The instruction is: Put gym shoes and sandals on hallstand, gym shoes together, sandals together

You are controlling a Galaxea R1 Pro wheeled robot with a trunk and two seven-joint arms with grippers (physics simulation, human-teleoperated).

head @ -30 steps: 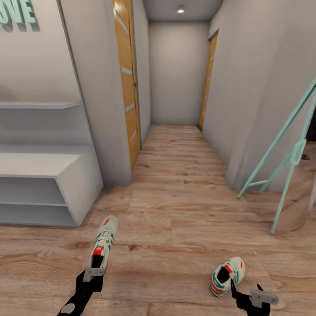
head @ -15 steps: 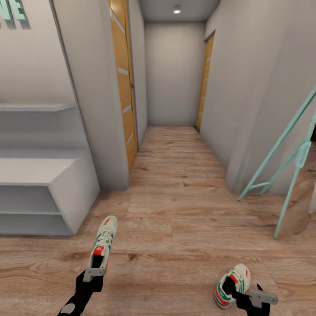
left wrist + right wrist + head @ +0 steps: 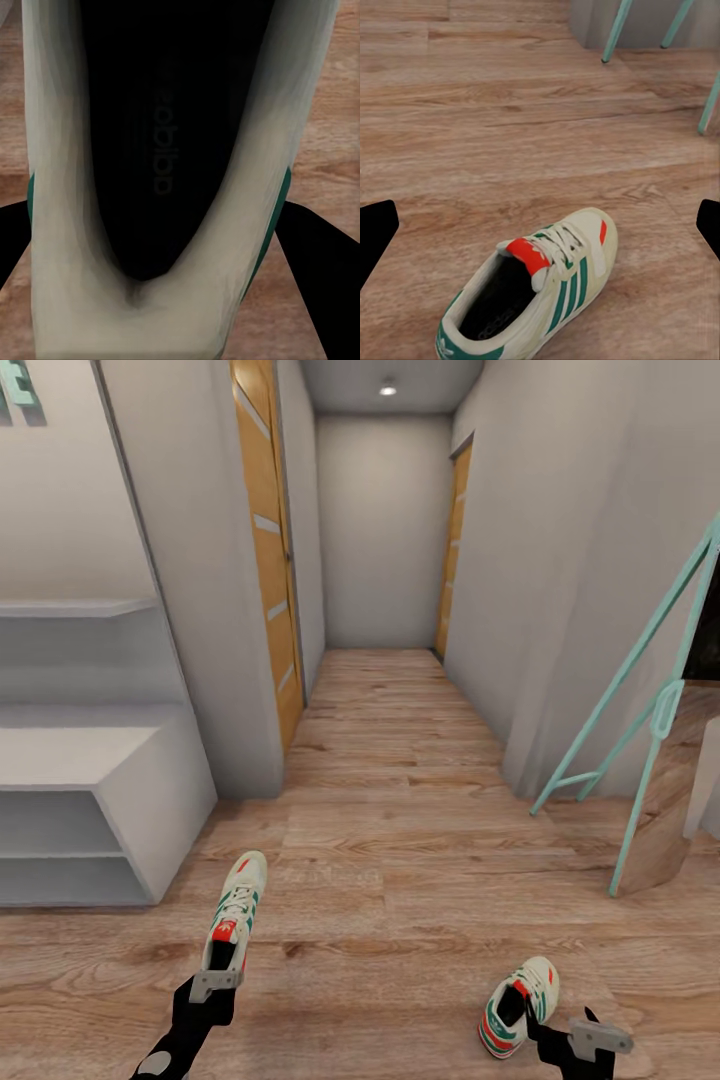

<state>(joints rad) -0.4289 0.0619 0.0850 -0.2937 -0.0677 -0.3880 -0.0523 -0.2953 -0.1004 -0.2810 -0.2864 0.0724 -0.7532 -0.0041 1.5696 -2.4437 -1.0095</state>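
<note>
My left gripper (image 3: 216, 984) is shut on the heel end of one cream-white gym shoe (image 3: 236, 908), held low over the corridor floor (image 3: 400, 840) with its toe pointing away from me. In the left wrist view that shoe's dark opening (image 3: 169, 135) sits close up between the black fingers (image 3: 311, 255). The other gym shoe (image 3: 518, 1005) lies on the planks just ahead of my right gripper (image 3: 560, 1025), which is open; its fingertips (image 3: 375, 232) stand wide on either side of the shoe (image 3: 536, 289). The hallstand (image 3: 90, 755) stands at the left. The sandals are out of view.
A teal A-frame stand (image 3: 640, 700) leans at the right against the wall. A narrow passage with orange doors (image 3: 262, 550) runs straight ahead. A grey wall corner (image 3: 225, 660) juts out just right of the hallstand.
The whole picture has shifted left and slightly down, so the camera has moved. Both grippers hold the same poses, and the left one still carries its shoe.
</note>
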